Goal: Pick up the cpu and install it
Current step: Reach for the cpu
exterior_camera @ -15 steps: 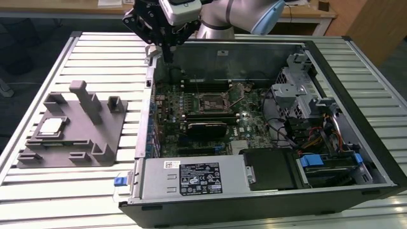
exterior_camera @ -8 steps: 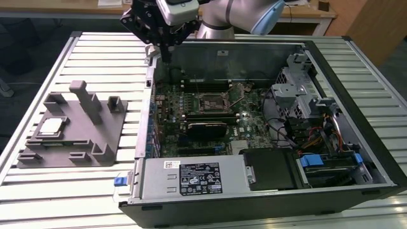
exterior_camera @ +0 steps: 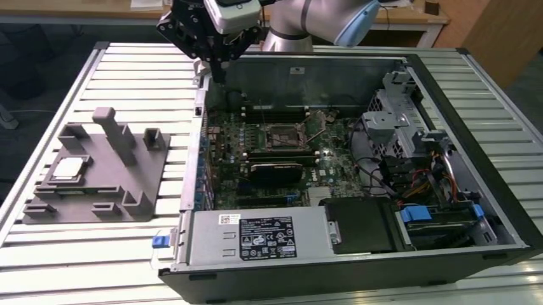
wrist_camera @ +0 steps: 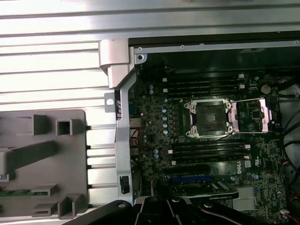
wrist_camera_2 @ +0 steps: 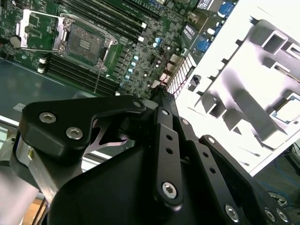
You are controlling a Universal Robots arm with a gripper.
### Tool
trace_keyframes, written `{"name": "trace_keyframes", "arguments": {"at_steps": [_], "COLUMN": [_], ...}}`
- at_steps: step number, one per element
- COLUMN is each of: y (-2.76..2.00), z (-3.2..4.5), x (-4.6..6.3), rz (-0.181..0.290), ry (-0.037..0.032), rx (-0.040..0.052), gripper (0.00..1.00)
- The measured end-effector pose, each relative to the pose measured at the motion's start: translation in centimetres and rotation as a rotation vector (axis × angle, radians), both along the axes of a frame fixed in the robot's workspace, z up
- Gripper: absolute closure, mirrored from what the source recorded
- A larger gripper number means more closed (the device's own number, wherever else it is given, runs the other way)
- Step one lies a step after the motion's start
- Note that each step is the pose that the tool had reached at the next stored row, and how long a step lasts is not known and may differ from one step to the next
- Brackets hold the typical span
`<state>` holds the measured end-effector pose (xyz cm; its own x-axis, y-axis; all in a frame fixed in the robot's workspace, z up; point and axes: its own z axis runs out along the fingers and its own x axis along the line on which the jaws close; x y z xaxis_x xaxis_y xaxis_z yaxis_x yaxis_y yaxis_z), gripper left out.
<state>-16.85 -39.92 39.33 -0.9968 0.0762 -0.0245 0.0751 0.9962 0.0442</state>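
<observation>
The cpu [exterior_camera: 70, 166], a small square chip with a pale top, lies in a recess of the grey plastic tray [exterior_camera: 127, 190] on the exterior view's left; the second wrist view catches the cpu [wrist_camera_2: 287, 110] too. My gripper [exterior_camera: 219, 71] hangs above the far left corner of the open computer case, well away from the cpu, its fingers shut together with nothing between them. The dark socket [exterior_camera: 283, 135] on the motherboard is bare, and its metal load plate [wrist_camera: 253, 115] is swung open beside the socket [wrist_camera: 208, 117].
The computer case [exterior_camera: 475, 114] lies on its side on a slatted metal table [exterior_camera: 93, 254]. A power supply [exterior_camera: 254, 238], drive cage [exterior_camera: 398, 121] and cables fill its near and right parts. The tray has upright posts [exterior_camera: 114, 130]. Memory slots [wrist_camera: 206, 152] flank the socket.
</observation>
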Motion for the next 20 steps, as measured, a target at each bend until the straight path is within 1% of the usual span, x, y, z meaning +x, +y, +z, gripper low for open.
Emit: {"name": "trace_keyframes", "arguments": {"at_steps": [20], "y": [-0.02], "z": [0.00], "x": [-0.67], "rz": [0.000], "ry": [0.0000], "rx": [0.0000], "gripper": [0.89]}}
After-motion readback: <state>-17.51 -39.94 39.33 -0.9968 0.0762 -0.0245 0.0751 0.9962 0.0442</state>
